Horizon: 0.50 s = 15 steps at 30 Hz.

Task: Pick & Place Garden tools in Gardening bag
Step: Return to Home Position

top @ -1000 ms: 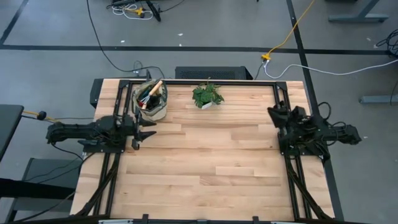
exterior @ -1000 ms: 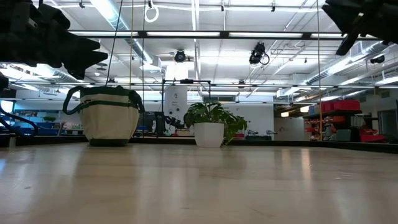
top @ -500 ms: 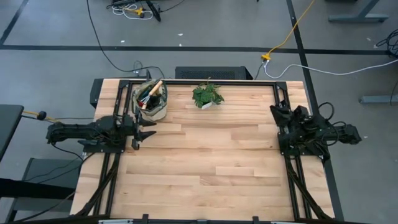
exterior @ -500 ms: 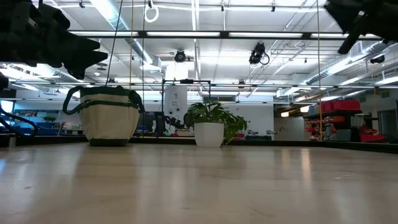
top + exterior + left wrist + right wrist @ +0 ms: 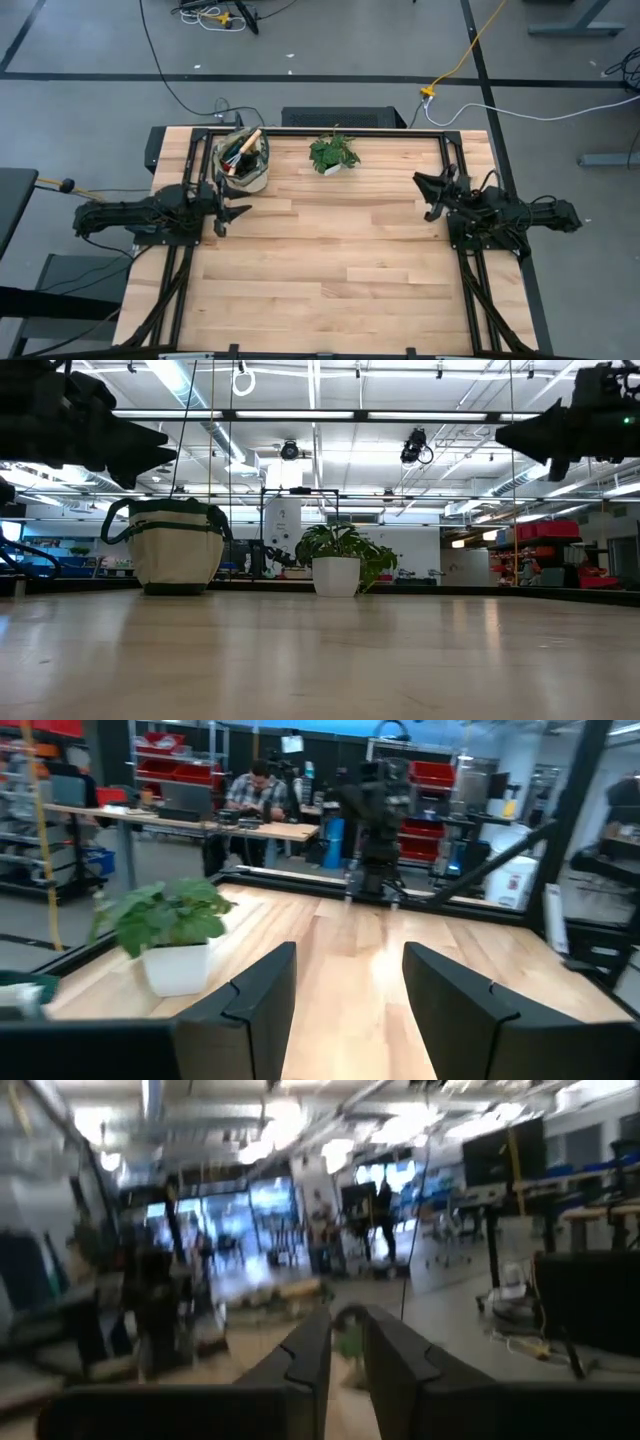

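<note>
Hovering above the left edge of the table (image 5: 330, 270), just inside the dark frame rail: left gripper (image 5: 234, 215), fingers about half open with nothing between them, pointing toward the middle. Seen as well in the left wrist view (image 5: 347, 955), bare wood showing through the gap. Sits high above the boards in the low view (image 5: 150, 450).

Hanging over the right edge, facing inward: right gripper (image 5: 421, 196), likewise raised well off the wood (image 5: 510, 432). Only a narrow slit between its fingers in the right wrist view (image 5: 345, 1320), gripping nothing.

Standing at the far left corner, close to the back rail and just beyond the left gripper: gardening bag (image 5: 243, 160), upright, beige with dark trim and handles (image 5: 172, 547). Garden tools (image 5: 240, 150) inside it, handles poking up past the rim, one pale wooden handle leaning toward the back edge.

Set near the back edge, beside the bag but apart from it: potted plant (image 5: 333, 153), white pot, leafy green (image 5: 340, 560).

Open from the middle to the near edge and between both arms: plain planks, nothing lying on them.

Beyond the table, across the room: person (image 5: 255, 790) seated at a desk
</note>
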{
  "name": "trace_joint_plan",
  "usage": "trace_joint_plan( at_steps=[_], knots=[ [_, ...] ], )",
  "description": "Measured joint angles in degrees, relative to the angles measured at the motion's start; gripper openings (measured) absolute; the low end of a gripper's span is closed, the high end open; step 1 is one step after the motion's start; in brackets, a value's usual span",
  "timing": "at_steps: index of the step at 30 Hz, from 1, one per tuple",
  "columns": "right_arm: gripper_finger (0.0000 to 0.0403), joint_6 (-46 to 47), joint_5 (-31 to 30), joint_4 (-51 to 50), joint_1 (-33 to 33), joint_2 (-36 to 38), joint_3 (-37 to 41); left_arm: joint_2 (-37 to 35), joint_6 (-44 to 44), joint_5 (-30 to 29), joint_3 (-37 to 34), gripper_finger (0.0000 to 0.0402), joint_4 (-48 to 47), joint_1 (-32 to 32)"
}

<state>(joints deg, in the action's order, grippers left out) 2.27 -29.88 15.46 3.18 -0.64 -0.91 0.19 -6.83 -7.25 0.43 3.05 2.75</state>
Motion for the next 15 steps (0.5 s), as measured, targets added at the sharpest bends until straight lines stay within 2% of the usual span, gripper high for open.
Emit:
trace_joint_plan(
  at_steps=[7, 15],
  knots=[
    [0.0062, 0.1, 4.3, -11.8, 0.0, 0.0, 0.0, 0.0, 0.0, -0.1, 0.0, 0.019, 0.0, 6.1],
    [0.0062, -1.0, 13.6, -12.2, 0.0, -0.4, 0.0, 0.0, 0.0, 0.0, 0.0, 0.019, 0.0, 9.0]
  ],
)
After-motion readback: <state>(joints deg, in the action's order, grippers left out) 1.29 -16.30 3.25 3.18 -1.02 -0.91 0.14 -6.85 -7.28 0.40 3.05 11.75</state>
